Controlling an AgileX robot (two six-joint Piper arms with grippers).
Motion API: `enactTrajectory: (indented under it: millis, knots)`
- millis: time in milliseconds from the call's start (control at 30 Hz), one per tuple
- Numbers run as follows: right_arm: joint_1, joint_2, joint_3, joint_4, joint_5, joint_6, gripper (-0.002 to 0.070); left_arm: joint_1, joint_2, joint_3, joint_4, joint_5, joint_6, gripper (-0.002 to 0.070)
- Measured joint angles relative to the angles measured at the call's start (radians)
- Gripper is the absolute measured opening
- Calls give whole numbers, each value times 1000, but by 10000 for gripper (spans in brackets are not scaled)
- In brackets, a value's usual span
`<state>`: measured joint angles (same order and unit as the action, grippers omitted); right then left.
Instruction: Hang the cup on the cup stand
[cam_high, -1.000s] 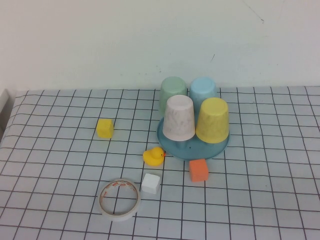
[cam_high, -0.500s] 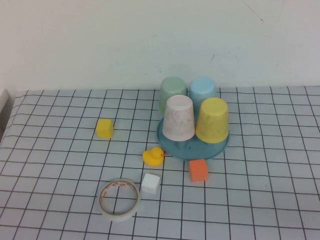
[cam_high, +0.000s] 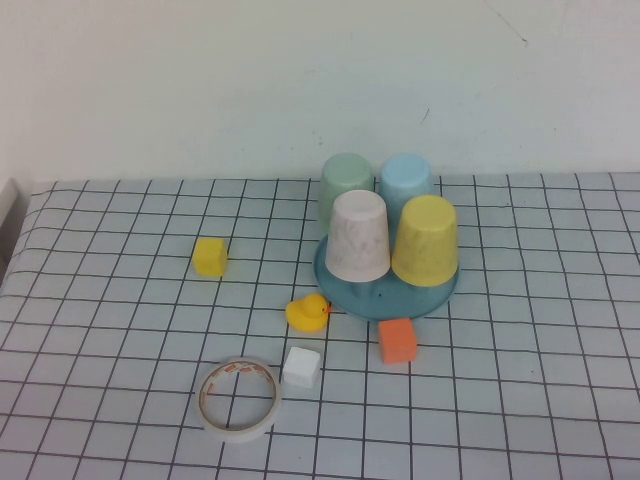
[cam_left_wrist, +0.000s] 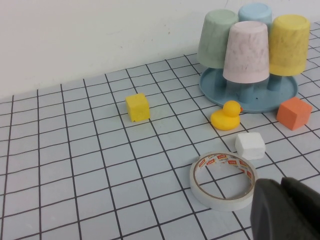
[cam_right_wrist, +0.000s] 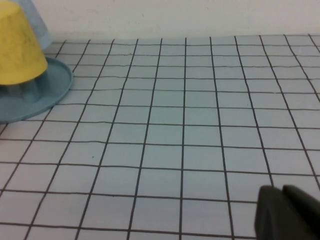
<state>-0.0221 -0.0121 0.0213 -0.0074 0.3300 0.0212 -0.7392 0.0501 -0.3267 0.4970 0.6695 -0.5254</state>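
The yellow cup (cam_high: 425, 240) sits upside down on the blue cup stand (cam_high: 386, 290), at the stand's 3 o'clock side. Touching it at 9 o'clock is a speckled pink cup (cam_high: 358, 236). A green cup (cam_high: 345, 186) and a light blue cup (cam_high: 407, 180) stand behind, toward 12 o'clock. The left pincer (cam_left_wrist: 282, 210) hangs fairly high over the bench (cam_high: 120, 320) near a tape roll (cam_left_wrist: 223, 180), holding nothing. The right pincer (cam_right_wrist: 287, 212) hangs over bare bench, holding nothing. Both look pressed narrow.

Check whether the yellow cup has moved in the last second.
No. The yellow cup sits upside down on the stand, beside the speckled cup, as before. Neither gripper is near it.
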Motion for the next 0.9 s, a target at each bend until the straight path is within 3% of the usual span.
enactTrajectory:
  millis: [900]
  knots:
    - [-45, 0, 0, -67, 2, 44, -1, 0, 0, 4, 0, 0, 0, -1]
